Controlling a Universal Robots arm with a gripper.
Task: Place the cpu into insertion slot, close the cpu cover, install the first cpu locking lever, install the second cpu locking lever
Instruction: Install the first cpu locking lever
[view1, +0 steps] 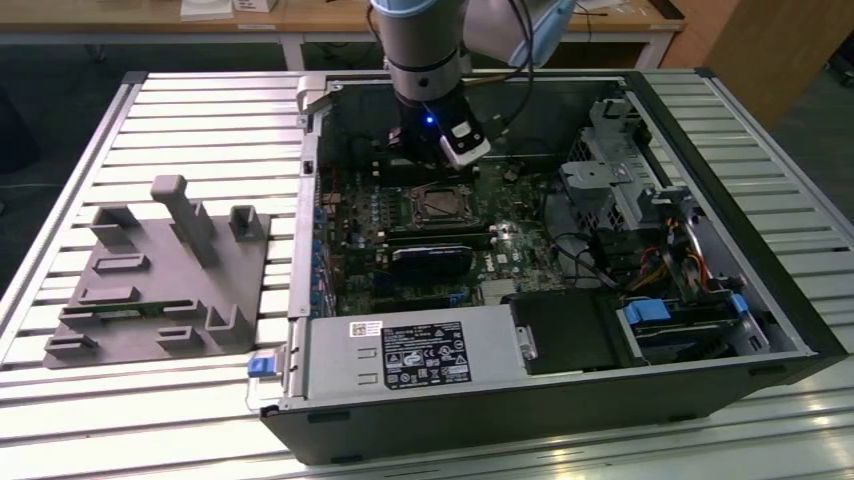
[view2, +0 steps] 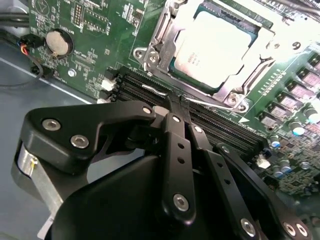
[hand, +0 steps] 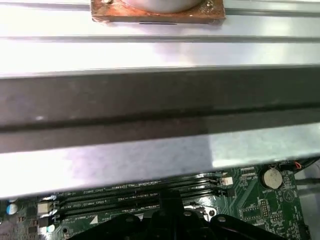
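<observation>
In the second wrist view the cpu (view2: 215, 47) lies flat in its socket, pale metal top up. The cpu cover (view2: 161, 31) is down around it as a silver frame. A thin wire locking lever (view2: 152, 90) runs along the socket's edge beside the memory slots (view2: 225, 130). My gripper (view2: 177, 105) is shut, its black fingertips pressed together right at that lever; I cannot tell whether they touch it. In the exterior view the gripper (view1: 447, 168) hangs inside the open computer case, just behind the socket (view1: 439, 203). The first wrist view has the fingertips (hand: 170, 199) over the memory slots.
The case walls (view1: 310, 200) ring the motherboard (view1: 360, 240). A black card (view1: 430, 262) stands in front of the socket, and a drive cage (view1: 607, 185) with cables is to the exterior view's right. A grey fixture (view1: 160, 280) lies on the slatted table at the left.
</observation>
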